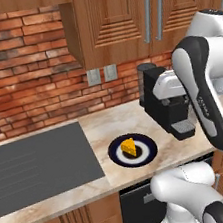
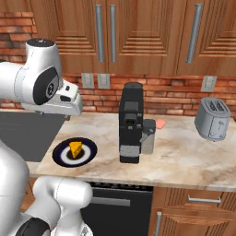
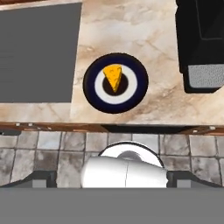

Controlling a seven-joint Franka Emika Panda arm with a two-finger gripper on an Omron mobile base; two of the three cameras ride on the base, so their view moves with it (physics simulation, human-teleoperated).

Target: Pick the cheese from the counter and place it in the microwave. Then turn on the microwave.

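Observation:
The cheese (image 1: 128,147) (image 2: 75,149) (image 3: 113,78), a small yellow-orange wedge, lies in the middle of a dark blue and white plate (image 1: 149,151) (image 2: 90,150) (image 3: 138,83) near the front edge of the beige marble counter (image 1: 115,120) (image 2: 184,152) (image 3: 131,26). My gripper (image 3: 111,179) hangs high above the counter's front edge, looking straight down. It is well apart from the cheese, its fingertips (image 3: 42,178) are spread wide, and it is open with nothing between them. The microwave is out of view.
A black coffee machine (image 1: 166,108) (image 2: 131,124) (image 3: 201,39) stands right of the plate. The dark stovetop (image 1: 35,165) (image 3: 37,52) lies to its left. A silver toaster (image 2: 212,119) sits far right. Wooden cabinets hang above the brick wall.

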